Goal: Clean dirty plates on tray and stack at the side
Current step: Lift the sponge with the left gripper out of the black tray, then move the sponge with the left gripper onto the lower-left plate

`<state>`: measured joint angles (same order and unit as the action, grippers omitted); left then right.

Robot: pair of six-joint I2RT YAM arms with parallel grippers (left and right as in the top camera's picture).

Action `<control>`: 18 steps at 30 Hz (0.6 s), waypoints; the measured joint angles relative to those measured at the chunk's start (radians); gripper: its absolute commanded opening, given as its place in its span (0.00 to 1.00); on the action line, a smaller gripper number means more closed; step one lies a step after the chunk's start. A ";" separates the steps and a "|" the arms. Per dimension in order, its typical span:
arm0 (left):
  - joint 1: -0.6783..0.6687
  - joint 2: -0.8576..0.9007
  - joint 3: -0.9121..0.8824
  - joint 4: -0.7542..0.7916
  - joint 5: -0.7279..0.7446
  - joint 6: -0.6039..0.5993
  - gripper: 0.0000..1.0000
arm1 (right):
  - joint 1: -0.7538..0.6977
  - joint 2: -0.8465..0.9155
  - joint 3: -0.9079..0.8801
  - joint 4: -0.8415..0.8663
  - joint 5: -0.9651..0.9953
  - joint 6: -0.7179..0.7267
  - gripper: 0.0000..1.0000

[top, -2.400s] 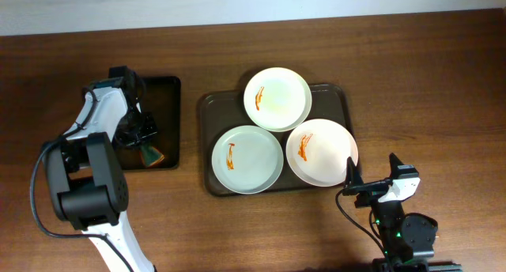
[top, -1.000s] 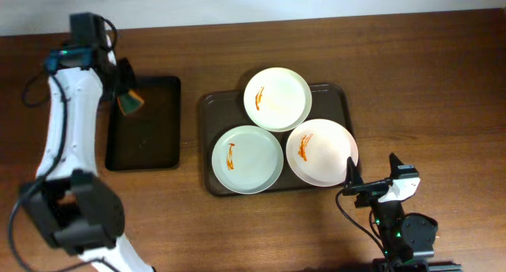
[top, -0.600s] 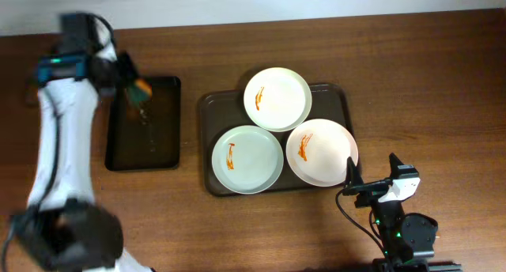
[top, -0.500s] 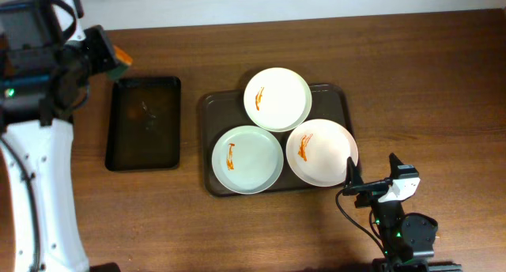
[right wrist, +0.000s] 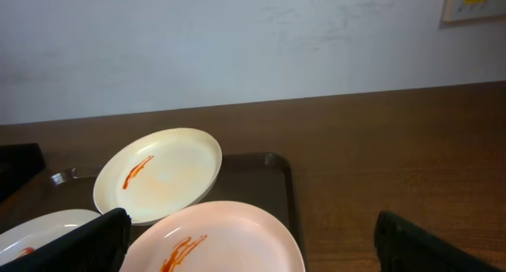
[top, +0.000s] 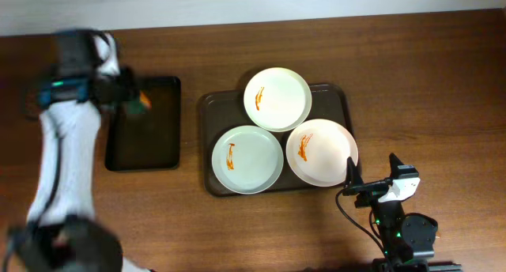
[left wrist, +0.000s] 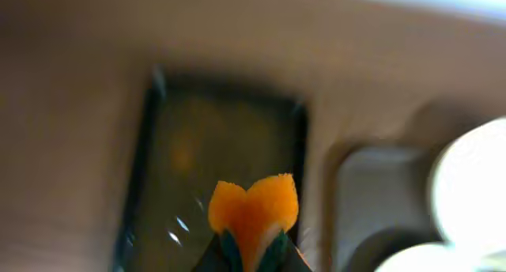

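Note:
Three dirty plates with red smears lie on the brown tray: a cream plate at the top, a pale green plate at lower left, a pinkish plate at lower right. My left gripper is shut on an orange and green sponge, blurred by motion, above the top of the black tray. My right gripper is open and empty just right of the pinkish plate; the cream plate lies beyond it.
The black tray holds a film of water with glints. The wooden table stretches right of the brown tray. A pale wall runs along the far edge.
My left arm lifted the sponge out of the black tray, swung up and left, then came back over the tray's top left corner. The right arm and plates have not moved.

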<state>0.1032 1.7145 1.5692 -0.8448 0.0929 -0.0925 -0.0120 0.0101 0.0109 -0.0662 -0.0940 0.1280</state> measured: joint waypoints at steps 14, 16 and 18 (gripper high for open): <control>-0.023 0.160 -0.066 -0.040 -0.042 0.003 0.00 | 0.000 0.000 0.000 0.000 0.000 0.000 0.98; -0.023 0.120 -0.027 -0.062 -0.046 0.003 0.00 | 0.000 0.000 0.000 0.000 0.000 0.000 0.98; -0.023 -0.048 0.060 -0.055 -0.045 0.002 0.00 | 0.000 0.000 0.000 0.000 0.000 0.000 0.98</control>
<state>0.0807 1.6665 1.6295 -0.8993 0.0479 -0.0910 -0.0120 0.0101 0.0109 -0.0662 -0.0940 0.1276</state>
